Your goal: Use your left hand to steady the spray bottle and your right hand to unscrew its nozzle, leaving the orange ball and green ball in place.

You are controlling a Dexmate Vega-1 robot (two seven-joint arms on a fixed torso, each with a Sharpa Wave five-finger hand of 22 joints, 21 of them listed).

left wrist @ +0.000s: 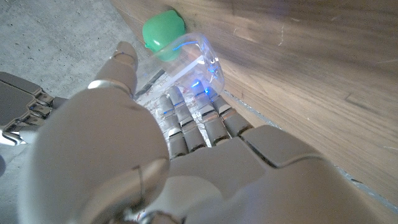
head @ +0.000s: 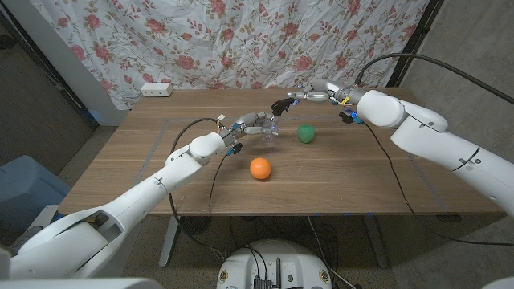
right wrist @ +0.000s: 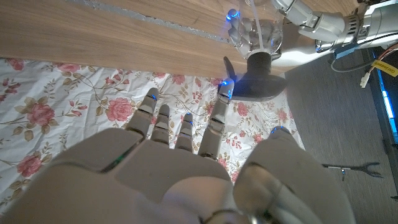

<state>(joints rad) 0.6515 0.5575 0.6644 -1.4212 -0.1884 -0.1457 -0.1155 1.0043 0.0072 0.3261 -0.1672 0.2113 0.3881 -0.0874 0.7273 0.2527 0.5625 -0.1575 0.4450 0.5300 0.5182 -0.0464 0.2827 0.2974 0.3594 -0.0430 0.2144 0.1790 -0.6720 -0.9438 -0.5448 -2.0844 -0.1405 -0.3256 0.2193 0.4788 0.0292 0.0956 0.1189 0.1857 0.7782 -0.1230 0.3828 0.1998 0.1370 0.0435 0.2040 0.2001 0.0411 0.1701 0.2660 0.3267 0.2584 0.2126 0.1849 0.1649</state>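
A clear spray bottle (head: 270, 132) stands at the table's middle rear, and my left hand (head: 254, 124) grips its body from the left. In the left wrist view my fingers (left wrist: 199, 121) wrap the bottle (left wrist: 198, 59). Its black nozzle (head: 281, 104) sits on top. My right hand (head: 315, 96) reaches in from the right with fingers spread. In the right wrist view one fingertip (right wrist: 225, 88) touches the nozzle (right wrist: 260, 78), while the thumb stays apart from it. The green ball (head: 305, 133) lies just right of the bottle. The orange ball (head: 259, 168) lies nearer me.
A white power strip (head: 157, 89) lies at the table's (head: 361, 185) far left edge, in front of a floral curtain. A black cable trails from my left arm over the table's front. Grey tape lines mark the wood.
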